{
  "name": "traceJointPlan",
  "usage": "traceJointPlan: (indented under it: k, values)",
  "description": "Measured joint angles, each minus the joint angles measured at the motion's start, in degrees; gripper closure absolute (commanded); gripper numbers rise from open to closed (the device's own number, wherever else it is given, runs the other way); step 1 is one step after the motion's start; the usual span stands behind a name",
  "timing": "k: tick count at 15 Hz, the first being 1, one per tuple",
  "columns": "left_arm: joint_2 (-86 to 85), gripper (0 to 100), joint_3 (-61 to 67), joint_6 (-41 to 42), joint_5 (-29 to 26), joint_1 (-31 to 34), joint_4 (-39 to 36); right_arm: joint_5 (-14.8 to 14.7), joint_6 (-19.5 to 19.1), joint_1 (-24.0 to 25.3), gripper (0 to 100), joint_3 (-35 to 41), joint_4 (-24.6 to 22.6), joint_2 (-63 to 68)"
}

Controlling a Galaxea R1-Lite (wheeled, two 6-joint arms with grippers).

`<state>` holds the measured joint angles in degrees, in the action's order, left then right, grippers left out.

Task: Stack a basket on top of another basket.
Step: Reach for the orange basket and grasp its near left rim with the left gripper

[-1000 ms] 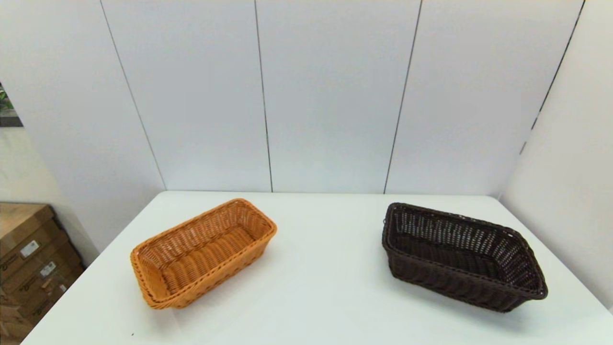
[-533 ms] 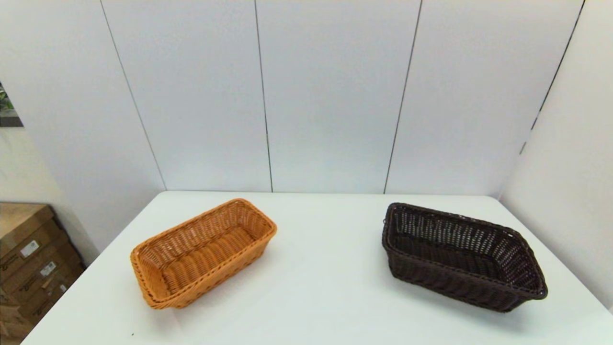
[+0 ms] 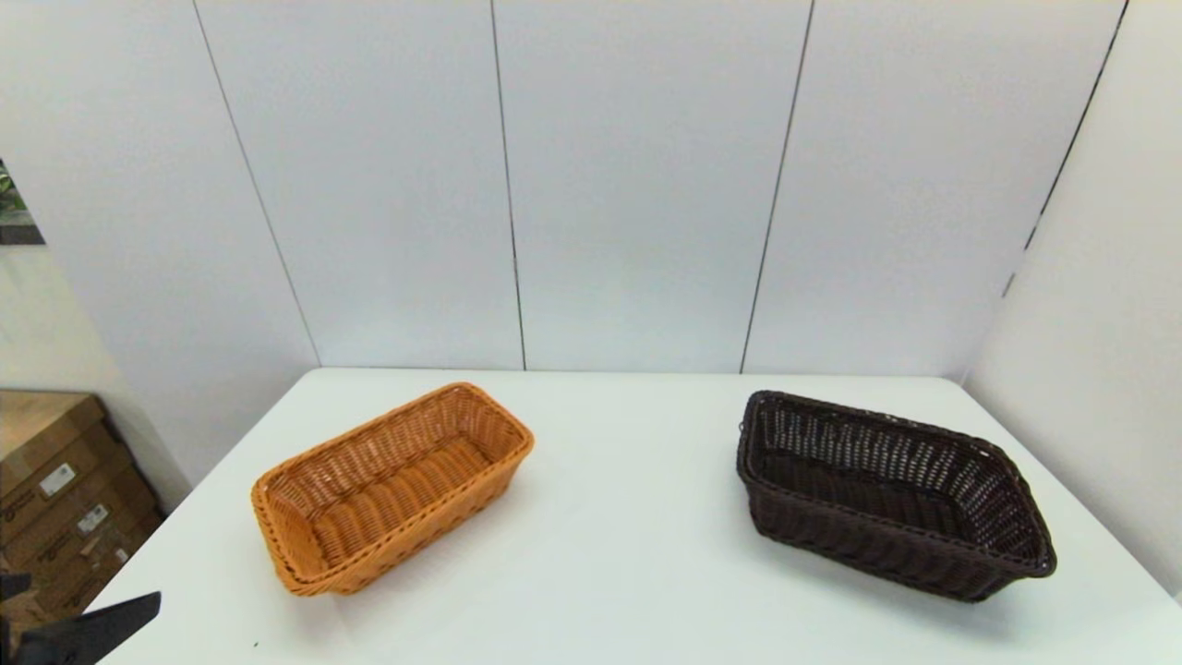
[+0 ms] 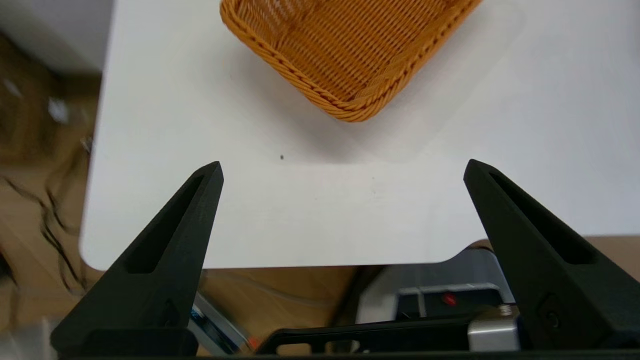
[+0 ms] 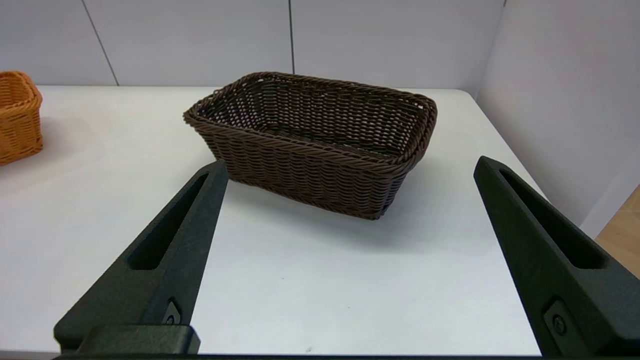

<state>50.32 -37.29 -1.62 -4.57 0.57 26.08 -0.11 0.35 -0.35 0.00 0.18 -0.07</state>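
Dark basket [image 3: 891, 494] long axis angled far-left to near-right, upright.

The tabletop [image 3: 628, 554] carries two obstacles only: the orange basket [image 3: 392, 485] on the left half and the dark brown basket [image 3: 891, 494] on the right half, well apart. A wide bare lane runs between them from the near edge to the wall panels [image 3: 637, 185] behind. The near strip in front of both baskets is bare. A side wall [image 3: 1099, 369] stands close beyond the dark basket's right end. Cardboard boxes [image 3: 55, 499] stand off the left edge, below tabletop level. Both baskets are open-topped.
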Motion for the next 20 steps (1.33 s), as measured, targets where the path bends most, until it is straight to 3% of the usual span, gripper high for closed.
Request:
traceJointPlan:
  k: [4, 10, 20]
  values:
    - [19.6, 0, -7.4, -12.2, 1.0, 0.7, -0.5, 0.0, 0.0, 0.0, 0, 0.0, 0.0, 0.0]
    - [39.4, 0, -10.4, -34.5, 7.2, 1.6, -5.8, 0.0, 0.0, 0.0, 0, 0.0, 0.0, 0.0]
    - [53.8, 0, -9.3, -37.3, 8.9, 1.7, -14.9, 0.0, 0.0, 0.0, 0, 0.0, 0.0, 0.0]
